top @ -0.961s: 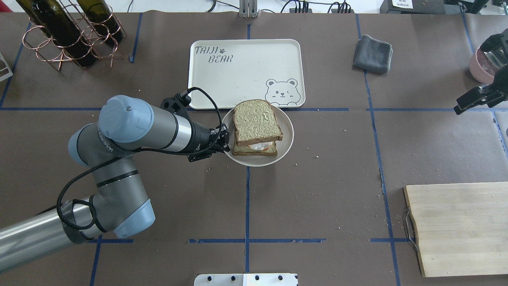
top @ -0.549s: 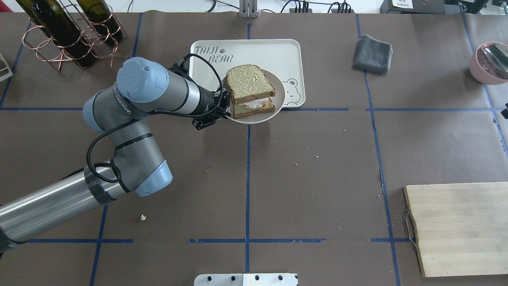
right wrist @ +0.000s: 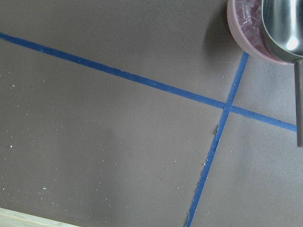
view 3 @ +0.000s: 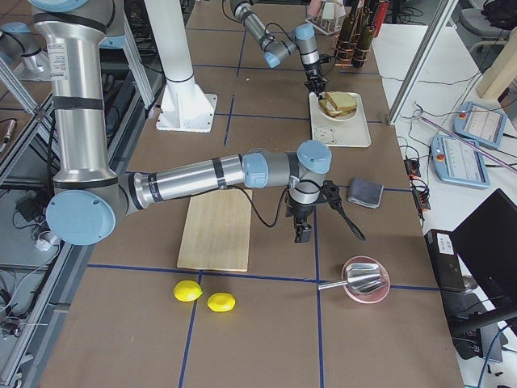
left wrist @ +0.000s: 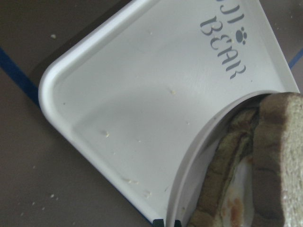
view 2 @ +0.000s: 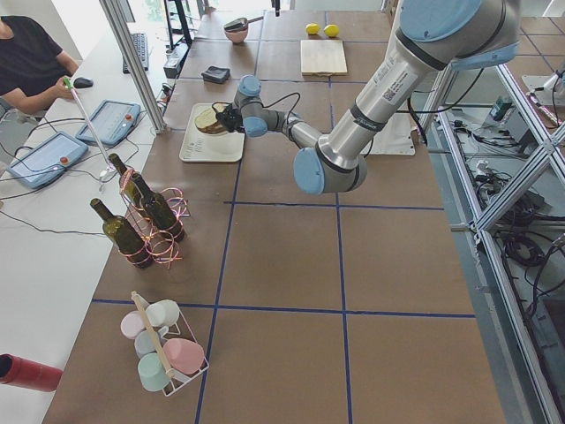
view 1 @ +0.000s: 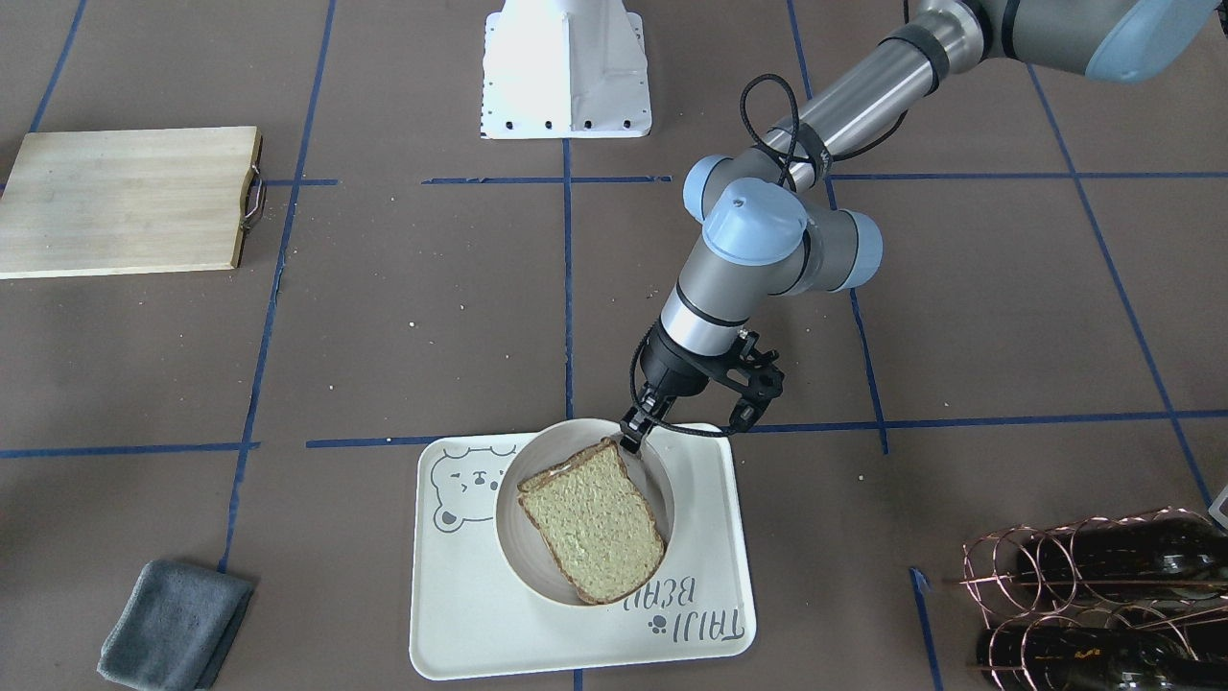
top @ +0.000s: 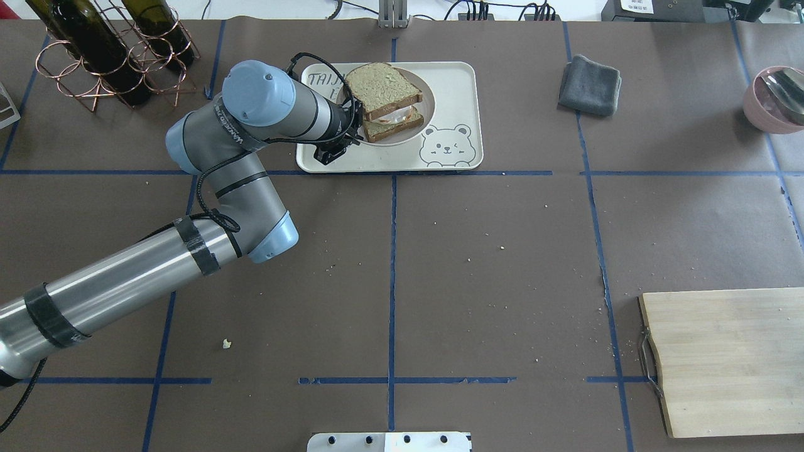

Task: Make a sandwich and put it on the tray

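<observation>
The sandwich point(top: 383, 91) is two tan bread slices with a white egg point(top: 396, 117) between them. It lies on a small round whitish plate point(top: 405, 138). My left gripper point(top: 358, 127) is shut on the plate's left rim and holds the plate over the cream bear tray point(top: 452, 94), at its lettered end. I cannot tell whether the plate touches the tray. The front view shows the gripper point(view 1: 633, 440), plate point(view 1: 552, 451), sandwich point(view 1: 595, 523) and tray point(view 1: 460, 614). My right gripper point(view 3: 300, 236) shows only in the right side view, so I cannot tell its state.
A grey cloth point(top: 589, 76) lies right of the tray. A pink bowl with a metal scoop point(top: 776, 100) sits at the far right. A wooden cutting board point(top: 728, 358) is at the near right. A wire rack with wine bottles point(top: 113, 50) stands at the far left.
My left arm has carried the plate with the sandwich away from me, from the table in front of the tray to over the tray. The right gripper has left the overhead view.
</observation>
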`<state>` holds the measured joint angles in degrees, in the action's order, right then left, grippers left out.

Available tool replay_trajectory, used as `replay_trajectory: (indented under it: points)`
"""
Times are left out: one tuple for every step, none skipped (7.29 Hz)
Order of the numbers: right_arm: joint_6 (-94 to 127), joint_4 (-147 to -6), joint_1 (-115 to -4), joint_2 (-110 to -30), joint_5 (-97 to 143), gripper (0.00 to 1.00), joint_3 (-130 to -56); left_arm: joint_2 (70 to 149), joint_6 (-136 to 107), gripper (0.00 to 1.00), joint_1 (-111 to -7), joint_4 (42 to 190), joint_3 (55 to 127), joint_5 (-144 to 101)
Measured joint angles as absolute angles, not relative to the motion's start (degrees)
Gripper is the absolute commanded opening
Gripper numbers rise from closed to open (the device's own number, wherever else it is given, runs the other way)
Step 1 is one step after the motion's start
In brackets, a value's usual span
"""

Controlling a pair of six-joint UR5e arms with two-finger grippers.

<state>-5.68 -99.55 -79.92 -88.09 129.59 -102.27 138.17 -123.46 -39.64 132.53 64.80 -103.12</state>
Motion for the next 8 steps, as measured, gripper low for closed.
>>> replay_trajectory:
  points:
    - [-5.60,-99.57,-80.15,-88.00,129.67,1.00,-102.02,140.08,-124.52,0.00,-39.62,134.16,60.78,-101.28]
    - [-5.46,-99.58,-80.32,-87.89,129.75,1.00,-101.78,141.50,-125.02,0.33,-39.56,134.93,58.10,-100.38]
    - [-5.31,-99.56,-80.50,-87.81,129.87,1.00,-101.70,142.13,-125.11,0.52,-39.49,135.51,56.91,-100.03]
    - [-5.23,-99.55,-80.67,-87.76,129.99,1.00,-101.69,142.33,-124.99,1.00,-39.43,136.38,56.57,-99.86]
    - [-5.20,-99.54,-80.85,-87.71,130.04,1.00,-101.69,142.28,-124.61,1.00,-39.40,137.14,56.59,-99.75]
    - [-5.19,-99.53,-80.96,-87.64,130.07,1.00,-101.69,141.56,-123.26,1.00,-39.43,137.46,57.36,-99.70]
    - [-5.19,-99.55,-81.00,-87.50,130.07,1.00,-101.68,139.27,-120.34,1.00,-39.48,137.58,60.11,-99.66]
    - [-5.19,-99.57,-81.06,-87.33,130.08,1.00,-101.69,136.20,-116.16,1.00,-39.76,137.51,64.10,-99.59]
